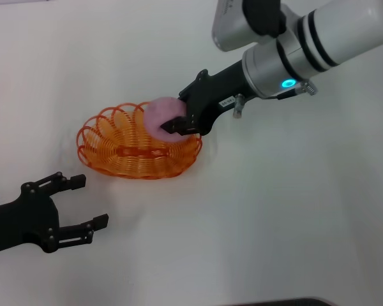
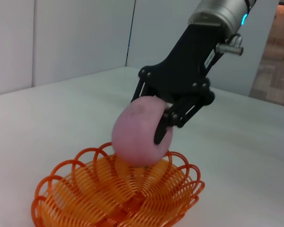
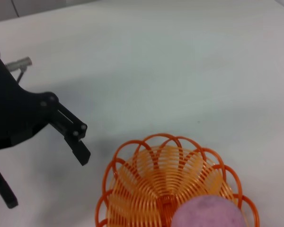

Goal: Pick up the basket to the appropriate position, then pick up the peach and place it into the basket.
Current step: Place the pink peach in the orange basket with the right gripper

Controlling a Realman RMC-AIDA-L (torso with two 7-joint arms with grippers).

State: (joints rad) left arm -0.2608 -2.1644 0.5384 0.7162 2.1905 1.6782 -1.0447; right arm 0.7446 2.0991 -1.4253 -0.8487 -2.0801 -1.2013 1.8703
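We see the peach (image 1: 159, 115) gripped between the fingers of the right hand (image 1: 179, 122), held just above the basket (image 1: 124, 156) over its far, right-hand part; in the left wrist view the fruit (image 2: 141, 131) hangs a little above the wire loops (image 2: 109, 194), its underside close to the inner slope but, as far as we can judge, not yet resting on it. One dark finger (image 2: 162, 132) crosses the near face of the peach and the other sits behind it, so the right hand is clamped on the fruit. The basket sits flat on the white surface (image 1: 293, 210), directly beneath the right hand, and from the right wrist view its base strip (image 3: 164, 204) lies just left of the peach (image 3: 208, 213). Well apart from the right hand, on the near side of the basket, the left hand (image 1: 73, 204) hovers over the surface with its two fingers spread and nothing between them. We judge the basket already positioned and the placing step in hand. The next move, we think, calls for lowering the peach a touch toward the basket's middle, then parting the fingers gently so the round fruit settles rather than rolls over the scalloped rim.
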